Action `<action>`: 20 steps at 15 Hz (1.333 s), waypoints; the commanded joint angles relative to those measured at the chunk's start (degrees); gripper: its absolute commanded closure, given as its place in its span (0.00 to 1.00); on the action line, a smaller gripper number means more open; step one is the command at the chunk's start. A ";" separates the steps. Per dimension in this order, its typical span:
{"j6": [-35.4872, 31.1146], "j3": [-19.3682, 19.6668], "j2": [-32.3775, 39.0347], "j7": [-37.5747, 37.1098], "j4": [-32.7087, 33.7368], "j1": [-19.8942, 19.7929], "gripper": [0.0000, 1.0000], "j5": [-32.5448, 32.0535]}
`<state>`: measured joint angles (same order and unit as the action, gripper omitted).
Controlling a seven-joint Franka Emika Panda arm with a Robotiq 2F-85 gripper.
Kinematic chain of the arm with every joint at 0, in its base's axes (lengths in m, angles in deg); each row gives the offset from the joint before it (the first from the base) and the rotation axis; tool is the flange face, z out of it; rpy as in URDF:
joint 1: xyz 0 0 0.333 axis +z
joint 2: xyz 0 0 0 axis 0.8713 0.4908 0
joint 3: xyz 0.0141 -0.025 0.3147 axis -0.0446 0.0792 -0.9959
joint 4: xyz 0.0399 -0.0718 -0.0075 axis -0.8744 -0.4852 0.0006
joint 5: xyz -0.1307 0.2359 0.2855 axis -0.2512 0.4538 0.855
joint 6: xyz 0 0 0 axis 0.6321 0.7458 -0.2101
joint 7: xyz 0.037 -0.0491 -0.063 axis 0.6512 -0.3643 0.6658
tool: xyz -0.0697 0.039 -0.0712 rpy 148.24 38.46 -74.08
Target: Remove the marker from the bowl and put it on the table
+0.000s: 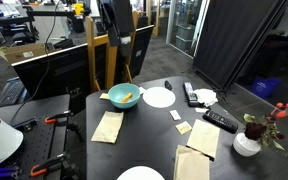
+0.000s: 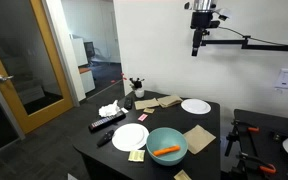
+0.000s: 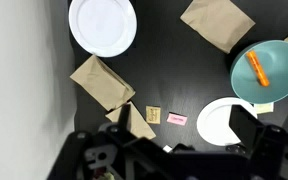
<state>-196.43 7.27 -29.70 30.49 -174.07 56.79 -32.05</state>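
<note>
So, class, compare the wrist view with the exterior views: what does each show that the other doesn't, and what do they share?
Only the wrist view: a straight-down look, with the gripper and its dark fingers along the bottom edge. Only the exterior views: the whole vase of flowers, the black remotes in full and the room around the table. Shared: the orange marker lying in the teal bowl, white plates, tan napkins and the dark table.

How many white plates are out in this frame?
2. One plate lies right beside the teal bowl. The other plate lies apart from it, farther back in that exterior view. No third shows in any view.
</note>
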 commanded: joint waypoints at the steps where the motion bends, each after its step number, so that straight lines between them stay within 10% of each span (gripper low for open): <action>1: 0.14 -0.18 0.02 0.07 0.11 -0.18 0.00 0.11; 20: -6.64 -5.97 -1.38 5.76 -2.63 11.51 0.00 8.08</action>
<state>-200.04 1.49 -29.85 31.96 -174.56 65.92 -26.89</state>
